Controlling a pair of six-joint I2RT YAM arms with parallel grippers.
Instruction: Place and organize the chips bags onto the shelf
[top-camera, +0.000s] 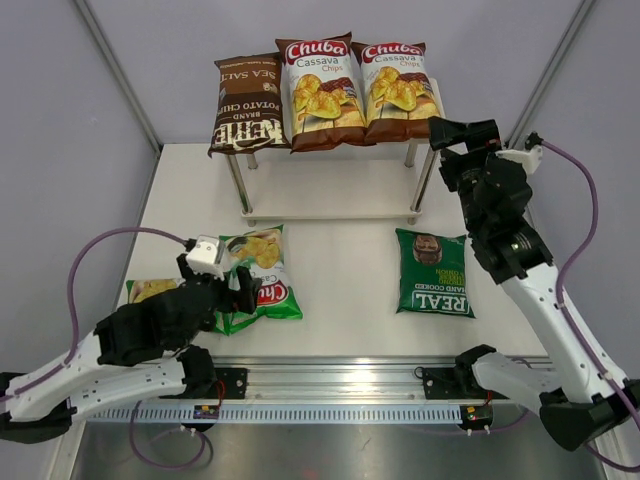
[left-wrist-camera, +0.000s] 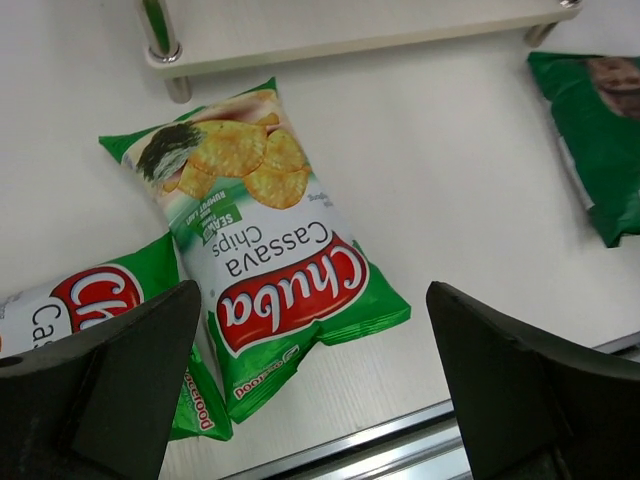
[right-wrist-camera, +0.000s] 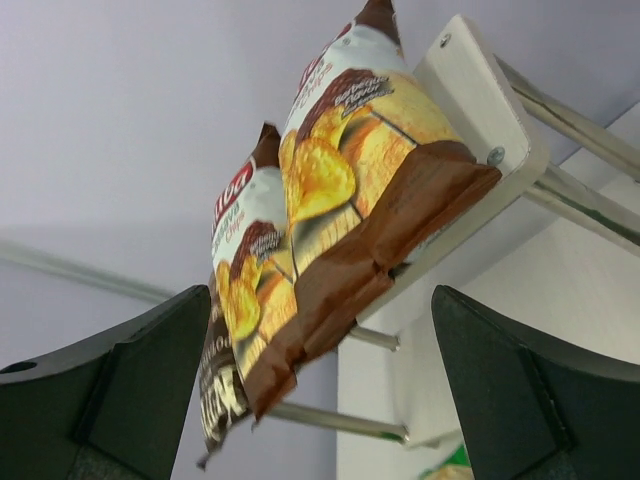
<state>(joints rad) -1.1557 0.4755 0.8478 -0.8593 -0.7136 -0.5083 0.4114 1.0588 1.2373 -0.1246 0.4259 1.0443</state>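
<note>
Halfway, I'd say. Kettle Sea Salt bag (top-camera: 245, 105) plus two brown Chuba Cassava bags (top-camera: 320, 92) (top-camera: 400, 90) sit side by side on the top board of the shelf (top-camera: 330, 188). Three are left on the tabletop (top-camera: 340, 270): light green Chuba bag (left-wrist-camera: 270, 250), second green Chuba bag (left-wrist-camera: 95, 300) with its edge overlapping the first, and REAL bag (top-camera: 433, 272) well apart on the right. Left tool (left-wrist-camera: 312, 300) is spread wide and empty over the first green bag. Right tool (right-wrist-camera: 320, 300) is spread and empty by the top board's right end. Lower board probably takes the rest.
</note>
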